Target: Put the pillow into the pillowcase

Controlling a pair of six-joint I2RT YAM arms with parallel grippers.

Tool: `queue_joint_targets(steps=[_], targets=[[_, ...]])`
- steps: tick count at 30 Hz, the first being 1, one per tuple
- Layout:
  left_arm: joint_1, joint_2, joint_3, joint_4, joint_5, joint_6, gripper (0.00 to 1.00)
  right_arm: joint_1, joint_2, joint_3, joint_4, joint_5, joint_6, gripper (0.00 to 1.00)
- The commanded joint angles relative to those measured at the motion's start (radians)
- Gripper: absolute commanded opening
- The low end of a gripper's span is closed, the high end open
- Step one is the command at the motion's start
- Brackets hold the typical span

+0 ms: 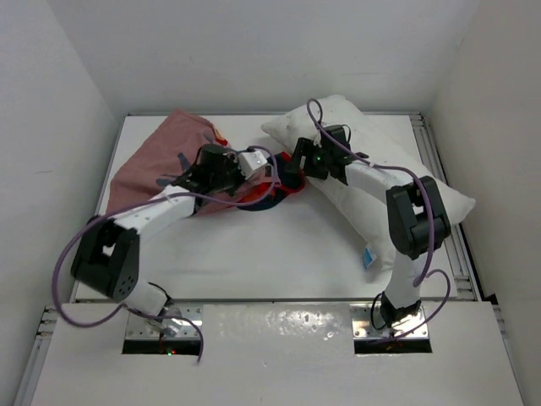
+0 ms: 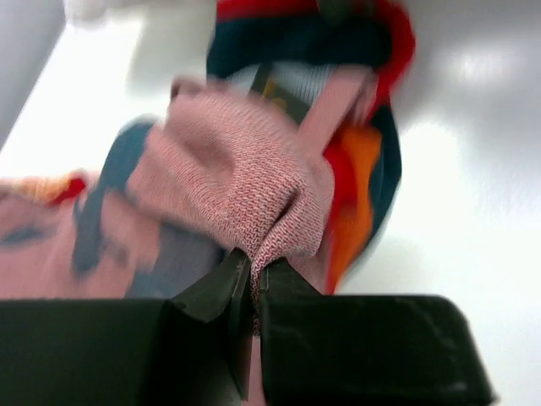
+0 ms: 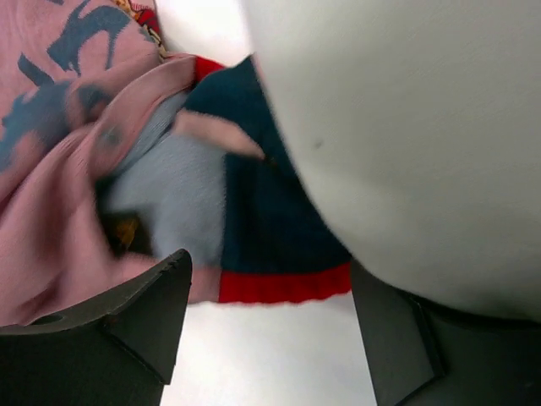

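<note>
The pillowcase (image 1: 161, 165) lies crumpled at the back left, dull pink side up, its red and dark blue mouth edge (image 1: 269, 200) toward the middle. My left gripper (image 1: 254, 163) is shut on a pinched fold of its pink fabric (image 2: 279, 228), with the jaws (image 2: 254, 272) pressed together on it. The plump white pillow (image 1: 372, 169) lies slantwise at the right. My right gripper (image 1: 292, 167) is open at the pillow's left end. In the right wrist view only bare table shows between its fingers (image 3: 270, 315), the pillow (image 3: 406, 127) bulges over the right finger, and the pillowcase's blue and red edge (image 3: 270, 228) lies just beyond.
White walls close in the white table (image 1: 279, 254) on three sides. A metal rail (image 1: 444, 182) runs along the right edge under the pillow. A small blue tag (image 1: 369, 258) hangs at the pillow's near side. Purple cables loop from both arms.
</note>
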Motion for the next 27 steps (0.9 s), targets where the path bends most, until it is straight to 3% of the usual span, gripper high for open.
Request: queue_joint_targets(steps=[1, 4, 5, 7, 9, 10, 12, 15, 17, 20, 21, 22, 24, 27], targets=[[0.046, -0.226, -0.020, -0.354, 0.086, 0.176, 0.00, 0.008, 0.033, 0.048, 0.053, -0.046, -0.052, 0.74], [0.039, -0.391, -0.113, -0.629, 0.181, 0.374, 0.00, 0.038, 0.072, 0.050, 0.085, -0.107, -0.105, 0.78], [0.031, -0.423, -0.139, -0.769, 0.204, 0.480, 0.07, 0.043, 0.087, 0.054, 0.096, -0.135, -0.099, 0.80], [-0.009, -0.487, -0.159, -0.836, 0.213, 0.506, 0.20, 0.043, 0.133, 0.088, 0.099, -0.181, -0.056, 0.80], [-0.018, -0.523, -0.173, -0.855, 0.169, 0.471, 0.47, 0.042, 0.158, 0.126, 0.067, -0.146, -0.034, 0.80], [-0.018, -0.527, -0.172, -0.867, 0.149, 0.471, 0.74, 0.043, 0.178, 0.131, 0.069, -0.141, -0.028, 0.81], [-0.014, -0.526, -0.178, -0.922, 0.106, 0.509, 0.96, 0.043, 0.191, 0.131, 0.099, -0.173, -0.022, 0.81], [0.000, -0.505, -0.202, -0.943, 0.043, 0.531, 1.00, 0.052, 0.227, 0.122, 0.211, -0.268, -0.013, 0.80], [0.018, -0.492, -0.168, -0.868, 0.014, 0.479, 1.00, 0.068, 0.263, 0.137, 0.236, -0.342, -0.031, 0.75], [0.031, -0.424, -0.028, -0.683, 0.009, 0.327, 1.00, 0.089, 0.288, 0.162, 0.210, -0.365, -0.033, 0.43], [0.034, -0.396, 0.016, -0.635, 0.020, 0.272, 1.00, 0.091, 0.287, 0.165, 0.204, -0.368, -0.025, 0.19], [0.042, -0.358, 0.122, -0.576, 0.043, 0.203, 1.00, 0.094, 0.281, 0.166, 0.198, -0.374, -0.027, 0.10], [0.045, -0.214, 0.236, -0.593, 0.142, 0.207, 1.00, 0.097, 0.249, 0.163, 0.187, -0.368, -0.060, 0.00], [0.040, -0.025, 0.417, -0.652, 0.219, 0.178, 1.00, 0.100, 0.181, 0.162, 0.135, -0.332, -0.138, 0.00]])
